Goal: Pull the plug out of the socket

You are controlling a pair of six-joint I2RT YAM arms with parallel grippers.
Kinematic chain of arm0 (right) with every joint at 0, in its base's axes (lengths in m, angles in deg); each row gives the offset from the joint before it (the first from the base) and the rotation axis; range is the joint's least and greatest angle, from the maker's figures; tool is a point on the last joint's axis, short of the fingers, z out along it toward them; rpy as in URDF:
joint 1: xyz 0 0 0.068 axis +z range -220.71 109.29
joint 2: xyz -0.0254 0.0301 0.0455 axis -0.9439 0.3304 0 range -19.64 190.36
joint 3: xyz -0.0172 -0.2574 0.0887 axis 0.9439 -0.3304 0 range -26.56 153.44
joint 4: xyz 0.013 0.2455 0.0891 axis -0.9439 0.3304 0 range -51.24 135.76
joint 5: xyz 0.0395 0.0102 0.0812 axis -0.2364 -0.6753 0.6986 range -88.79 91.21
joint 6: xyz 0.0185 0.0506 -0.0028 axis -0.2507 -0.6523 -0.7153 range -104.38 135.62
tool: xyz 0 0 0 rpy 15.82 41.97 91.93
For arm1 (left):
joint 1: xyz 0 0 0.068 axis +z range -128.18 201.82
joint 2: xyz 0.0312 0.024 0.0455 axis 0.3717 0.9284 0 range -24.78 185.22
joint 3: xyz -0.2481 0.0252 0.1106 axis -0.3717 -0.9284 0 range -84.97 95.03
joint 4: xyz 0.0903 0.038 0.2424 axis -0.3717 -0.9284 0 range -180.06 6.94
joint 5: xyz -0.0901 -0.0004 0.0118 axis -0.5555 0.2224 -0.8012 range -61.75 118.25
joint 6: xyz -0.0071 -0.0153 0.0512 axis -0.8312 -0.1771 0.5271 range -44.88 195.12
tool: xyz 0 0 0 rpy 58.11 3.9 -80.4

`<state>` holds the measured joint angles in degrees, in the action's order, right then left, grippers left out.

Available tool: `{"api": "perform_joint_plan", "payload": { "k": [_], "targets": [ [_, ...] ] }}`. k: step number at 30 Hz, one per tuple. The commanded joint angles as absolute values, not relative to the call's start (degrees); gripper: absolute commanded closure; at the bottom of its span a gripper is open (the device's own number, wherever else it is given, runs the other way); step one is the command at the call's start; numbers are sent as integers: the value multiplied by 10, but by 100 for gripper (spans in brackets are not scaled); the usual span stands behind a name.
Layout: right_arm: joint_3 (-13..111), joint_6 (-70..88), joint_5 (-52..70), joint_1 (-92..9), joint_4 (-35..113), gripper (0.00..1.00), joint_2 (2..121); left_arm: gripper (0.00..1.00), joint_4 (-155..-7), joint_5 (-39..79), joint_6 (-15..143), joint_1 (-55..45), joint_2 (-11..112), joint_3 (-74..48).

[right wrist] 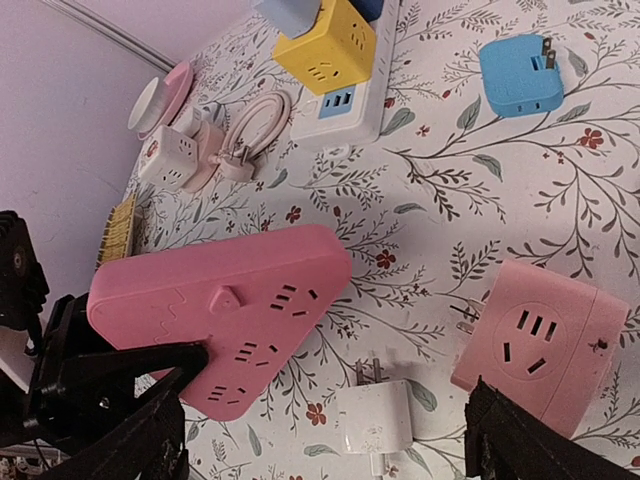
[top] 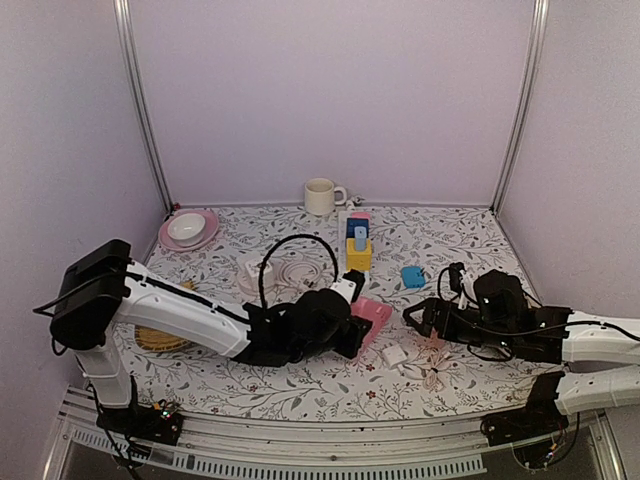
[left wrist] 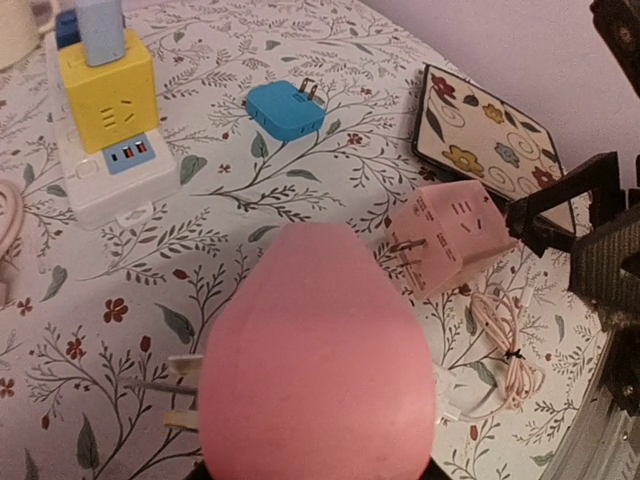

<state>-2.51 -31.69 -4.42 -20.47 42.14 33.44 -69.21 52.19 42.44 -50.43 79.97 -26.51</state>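
My left gripper is shut on a pink triangular socket block and holds it tilted above the table; the block fills the left wrist view and hides the fingers there. It also shows in the right wrist view, its holes empty. A white plug with two prongs lies flat on the table, apart from the block; the block's own prongs stick out at the left in the left wrist view. My right gripper is wide open and empty above the white plug.
A pink cube adapter lies by my right finger. A blue adapter, a yellow cube socket on a white strip, a mug, a pink plate, coiled cables and a flowered coaster are around.
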Motion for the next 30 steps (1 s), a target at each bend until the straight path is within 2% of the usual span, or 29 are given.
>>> {"api": "perform_joint_plan", "payload": {
  "k": [1, 13, 27, 28, 30],
  "targets": [
    [-11, -307, -62, -203, 447, 1, 316, 100, -747, 466, 420, -489, 848, -186],
    [-11, -308, -72, -203, 474, 1, 282, 100, -768, 369, 426, -430, 964, -74],
    [-6, -307, -69, -203, 477, 1, 277, 100, -728, 240, 364, -454, 1075, 10],
    [-6, -306, -70, -203, 479, 1, 275, 99, -728, 240, 363, -458, 1076, 11],
    [-6, -307, -71, -203, 481, 1, 273, 91, -727, 252, 360, -461, 1071, 6]
  ]
}}
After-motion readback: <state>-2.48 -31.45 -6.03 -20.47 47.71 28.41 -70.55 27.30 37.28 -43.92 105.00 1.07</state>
